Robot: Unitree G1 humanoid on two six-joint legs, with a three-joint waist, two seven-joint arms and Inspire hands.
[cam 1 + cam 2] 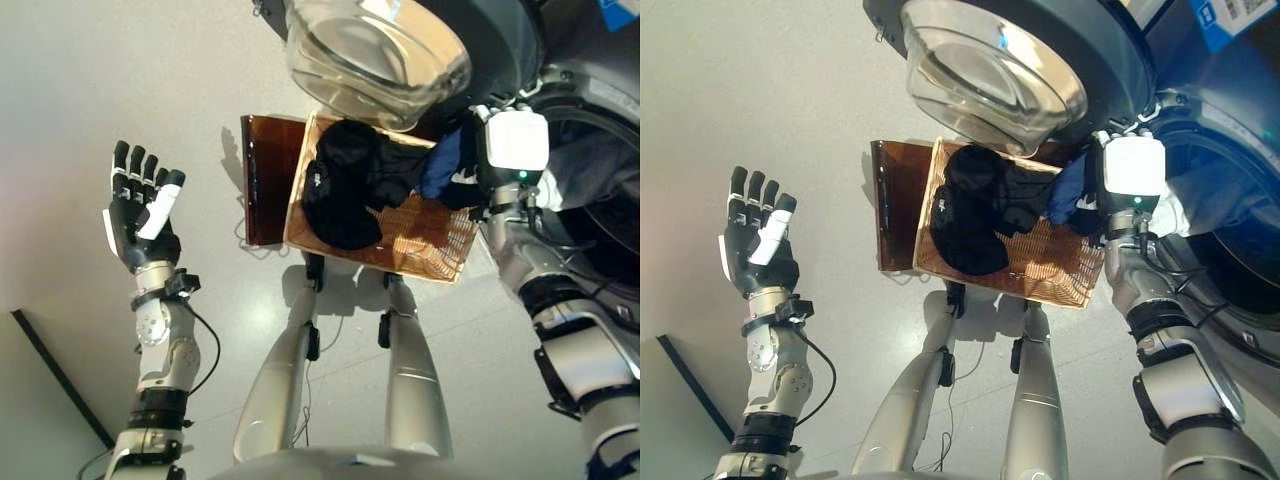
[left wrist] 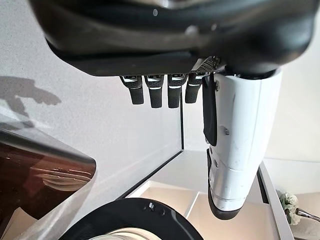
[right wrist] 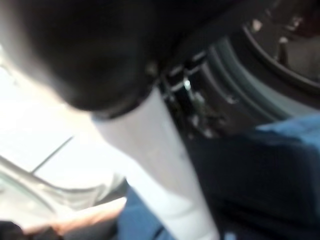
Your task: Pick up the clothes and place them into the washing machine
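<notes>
A shallow wicker basket [image 1: 440,255] rests on a low dark brown box [image 1: 265,180] beside the washing machine. Black clothes [image 1: 345,190] lie piled in its left half. My right hand [image 1: 478,185] is at the basket's right end, by the machine's opening [image 1: 600,190]. It is open beside a blue garment [image 1: 440,165] that hangs bunched just above the wicker. In the right wrist view the blue cloth [image 3: 290,135] lies close around the white-covered thumb [image 3: 160,170]. My left hand [image 1: 140,215] is raised over the floor at the left, open and empty, fingers [image 2: 155,92] straight.
The machine's round glass door [image 1: 380,55] stands open above the basket's far edge. The dark machine front [image 1: 1200,130] fills the upper right. Grey floor [image 1: 120,80] lies to the left of the box.
</notes>
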